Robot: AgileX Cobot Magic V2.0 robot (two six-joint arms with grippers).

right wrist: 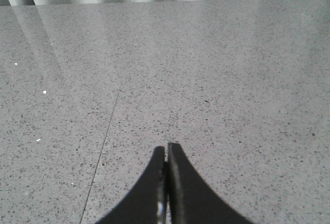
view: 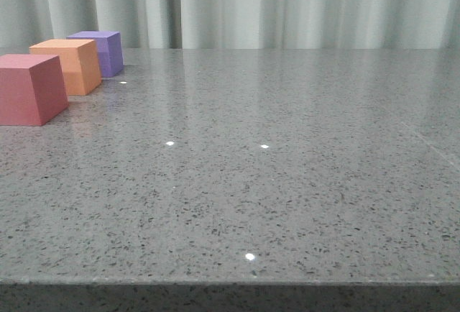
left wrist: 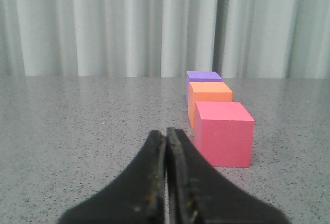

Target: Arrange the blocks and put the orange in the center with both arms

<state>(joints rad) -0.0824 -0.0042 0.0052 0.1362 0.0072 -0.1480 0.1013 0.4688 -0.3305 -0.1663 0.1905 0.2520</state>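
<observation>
Speckled grey table [view: 287, 182] w/ three cubes being lined up at its far left, seen from front.

Pink cube [view: 30, 89] is being shown nearest the camera, orange cube [view: 72, 65] in the middle, purple cube [view: 100, 52] farthest, all upright on the table in one row running away toward the curtain [view: 287, 6]; whether neighbours are touching can't be told. Neither arm is being caught in the front view. Left gripper [left wrist: 166, 131] is being held clenched, tips pressed together, nothing between them, near the pink cube but apart from it. Right gripper [right wrist: 166, 147] is likewise being held clenched on nothing, over bare table, w/ no cubes in its view.
</observation>
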